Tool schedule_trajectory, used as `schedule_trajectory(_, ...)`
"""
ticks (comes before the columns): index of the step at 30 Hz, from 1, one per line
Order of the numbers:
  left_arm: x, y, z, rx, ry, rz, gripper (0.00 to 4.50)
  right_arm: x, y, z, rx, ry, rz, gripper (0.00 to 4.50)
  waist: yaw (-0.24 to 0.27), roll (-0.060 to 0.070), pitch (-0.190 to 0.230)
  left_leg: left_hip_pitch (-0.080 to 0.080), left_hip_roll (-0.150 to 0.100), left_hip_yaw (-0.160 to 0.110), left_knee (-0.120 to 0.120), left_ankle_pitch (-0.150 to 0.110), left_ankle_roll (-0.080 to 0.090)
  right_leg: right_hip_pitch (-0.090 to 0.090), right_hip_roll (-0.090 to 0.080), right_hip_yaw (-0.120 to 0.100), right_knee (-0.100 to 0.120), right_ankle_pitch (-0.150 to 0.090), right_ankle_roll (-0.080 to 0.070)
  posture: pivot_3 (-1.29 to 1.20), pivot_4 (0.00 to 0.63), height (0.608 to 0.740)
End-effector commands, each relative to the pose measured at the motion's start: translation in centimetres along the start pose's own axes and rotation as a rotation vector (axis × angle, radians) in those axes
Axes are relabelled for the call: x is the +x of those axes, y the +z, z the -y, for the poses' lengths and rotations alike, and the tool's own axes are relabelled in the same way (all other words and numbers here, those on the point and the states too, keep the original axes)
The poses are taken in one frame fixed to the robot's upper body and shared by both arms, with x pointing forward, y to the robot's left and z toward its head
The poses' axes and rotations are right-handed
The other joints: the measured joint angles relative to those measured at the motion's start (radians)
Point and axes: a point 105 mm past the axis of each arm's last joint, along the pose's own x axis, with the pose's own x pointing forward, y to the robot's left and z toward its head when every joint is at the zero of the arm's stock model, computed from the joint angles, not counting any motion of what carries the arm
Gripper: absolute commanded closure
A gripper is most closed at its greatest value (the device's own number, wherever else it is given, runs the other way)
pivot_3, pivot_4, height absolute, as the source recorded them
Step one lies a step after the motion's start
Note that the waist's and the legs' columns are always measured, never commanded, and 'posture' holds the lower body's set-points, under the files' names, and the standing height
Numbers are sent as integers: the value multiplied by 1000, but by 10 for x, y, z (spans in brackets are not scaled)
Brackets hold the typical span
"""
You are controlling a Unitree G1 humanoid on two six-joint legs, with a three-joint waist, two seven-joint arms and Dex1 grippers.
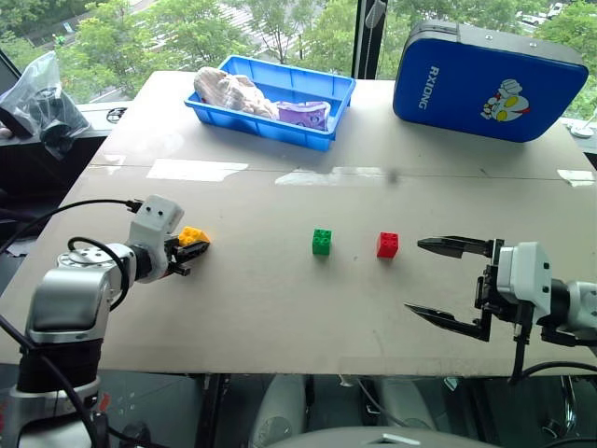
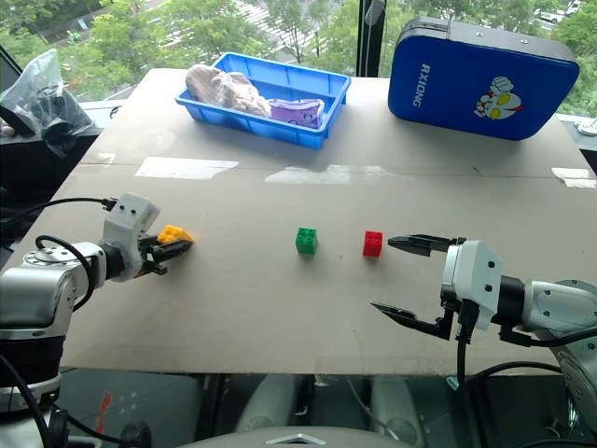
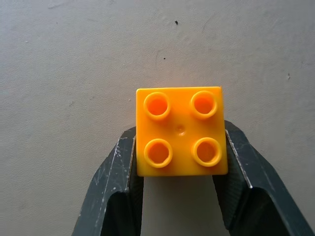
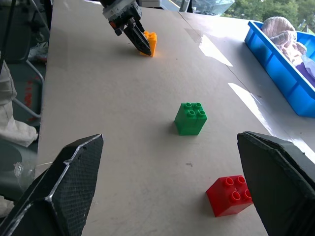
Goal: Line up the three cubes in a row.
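**Yellow-orange brick clamped at the left end of the board**

While the green brick (image 1: 321, 242) sits near the middle of the table (image 1: 280, 317), the other two bricks can be placed from it. Well to its left lies the yellow-orange brick (image 3: 180, 131), resting on the tabletop with its four studs facing up. The left gripper (image 3: 179, 169) is closed on this brick, one black finger pressed against each of two opposite sides, as the left wrist view shows plainly. Just to the right of the green brick, and apart from it, stands the red brick (image 1: 387, 245), also studs up. Further right of the green brick, beyond the red one, the right gripper (image 1: 448, 285) hovers with its two fingers spread wide and nothing between them; its upper fingertip reaches near the red brick without touching it. Behind the green brick, toward the far edge of the table, rest a blue tray (image 1: 317, 135) with bagged items and, to the right of it, a blue case (image 1: 448, 89).
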Motion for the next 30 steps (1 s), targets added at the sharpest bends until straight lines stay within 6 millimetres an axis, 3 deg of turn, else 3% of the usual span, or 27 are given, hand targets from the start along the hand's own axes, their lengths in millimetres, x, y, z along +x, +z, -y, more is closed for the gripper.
schedule_trajectory(1, -9, 27, 8, 128, -148, 148, 3206, 0, 11, -1, -59, 3, 19, 0, 1, 0, 0, 0, 0, 0, 0, 0, 0, 0, 0, 0, 0, 0, 0, 0, 150, 740)
schedule_trajectory(5, -8, 43, 16, 325, -315, 226, 3206, 0, 11, 0, -61, 2, 20, 0, 5, 1, 0, -1, -1, -1, 0, 0, 0, 0, -2, 0, 0, 0, 0, 0, 150, 740)
schedule_trajectory(7, -6, 45, 23, 375, -453, 202, 3206, 0, 11, 0, -65, -1, 20, 0, 6, 1, 0, -1, -2, -1, 0, 0, 0, 0, -3, -1, 0, 0, 0, 0, 150, 740)
schedule_trajectory(14, 13, 54, 33, 679, -683, 118, 3206, -1, 16, 0, -79, -19, 20, 0, 2, 0, 0, -3, -4, 1, 1, 0, 1, -1, 3, -3, -1, 0, 0, 0, 150, 740)
schedule_trajectory(23, 38, 57, 46, 852, -792, 97, 3206, -2, 20, -2, -84, -44, 9, 0, 0, 0, 0, -5, -4, 1, 2, 0, 1, -1, 4, -4, -1, 3, 5, 0, 150, 740)
schedule_trajectory(30, 43, 57, 50, 900, -818, 99, 3206, -4, 22, -3, -80, -71, 1, 0, 0, 0, 0, -5, -4, -1, 2, 0, 1, -1, 4, -4, -1, 3, 5, 0, 150, 740)
